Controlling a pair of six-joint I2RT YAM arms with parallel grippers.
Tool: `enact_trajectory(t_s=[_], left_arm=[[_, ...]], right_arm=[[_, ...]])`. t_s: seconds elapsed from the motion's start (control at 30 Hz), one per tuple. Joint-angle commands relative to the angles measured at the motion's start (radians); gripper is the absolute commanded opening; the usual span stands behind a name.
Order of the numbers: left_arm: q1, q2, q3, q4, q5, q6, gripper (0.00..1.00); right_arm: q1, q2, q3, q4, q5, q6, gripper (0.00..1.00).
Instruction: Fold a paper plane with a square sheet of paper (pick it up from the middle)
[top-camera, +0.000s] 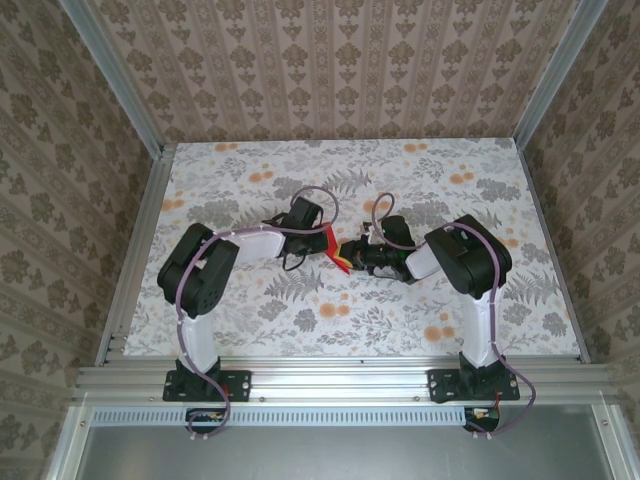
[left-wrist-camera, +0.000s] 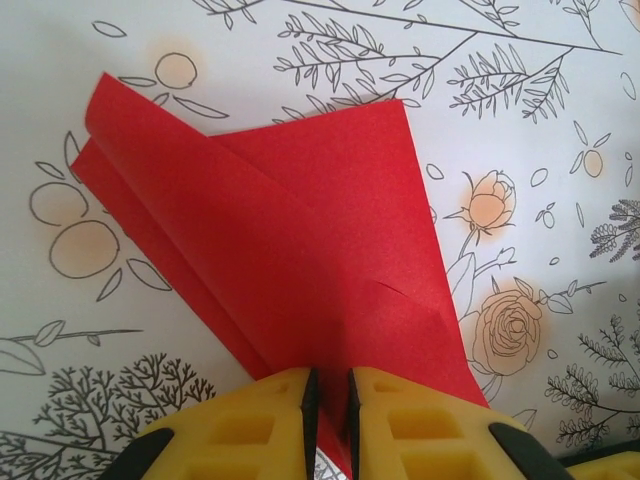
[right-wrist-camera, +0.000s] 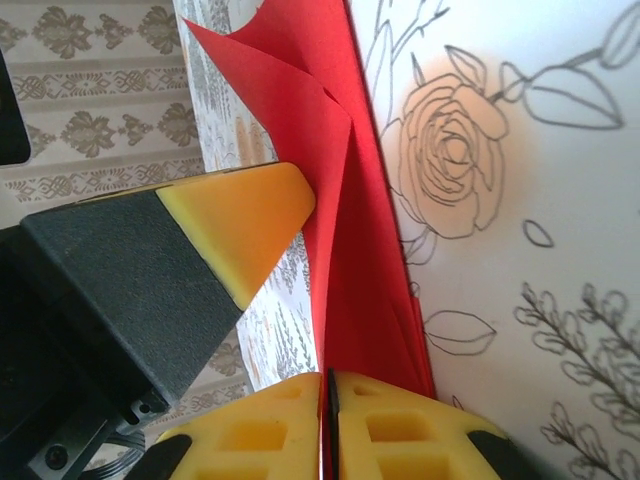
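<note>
- The square sheet of paper (left-wrist-camera: 300, 250) is partly folded, with red layers overlapping and one loose flap curling up. It hangs between my two arms over the middle of the table (top-camera: 420, 190).
- The left gripper (left-wrist-camera: 328, 385) has its jaws drawn almost together, pinching the narrow layered end of the sheet. Only a thin slit shows between the yellow pads, with red running into it.
- The right gripper (right-wrist-camera: 327, 385) is likewise nipped on an edge of the sheet, its jaws practically meeting around the paper.
- I judge the paper feather-light, thin and limp. It will take a crease readily, but it could tear or crumple if my arms pull apart, and it may slip between smooth pads.
- I would grip where the layers double at a fold, never on the loose flap, and keep both pinches close together.
</note>
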Motion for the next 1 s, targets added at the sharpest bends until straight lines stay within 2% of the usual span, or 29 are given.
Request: enact_trajectory(t_s=[0.0, 0.23, 0.57, 0.97], left_arm=[[0.002, 0.055, 0.000, -0.102, -0.046, 0.029, 0.18], [0.001, 0.066, 0.013, -0.114, -0.041, 0.038, 0.18], [-0.006, 0.045, -0.014, -0.078, -0.022, 0.045, 0.18], [-0.006, 0.020, -0.054, -0.035, -0.016, 0.028, 0.19]], right_arm=[[-0.009, 0.001, -0.031, -0.224, 0.045, -0.051, 0.15], [-0.011, -0.088, -0.037, -0.362, 0.090, -0.145, 0.22], [-0.009, -0.177, -0.007, -0.526, 0.065, -0.294, 0.22], [0.007, -0.216, 0.025, -0.562, 0.036, -0.363, 0.22]])
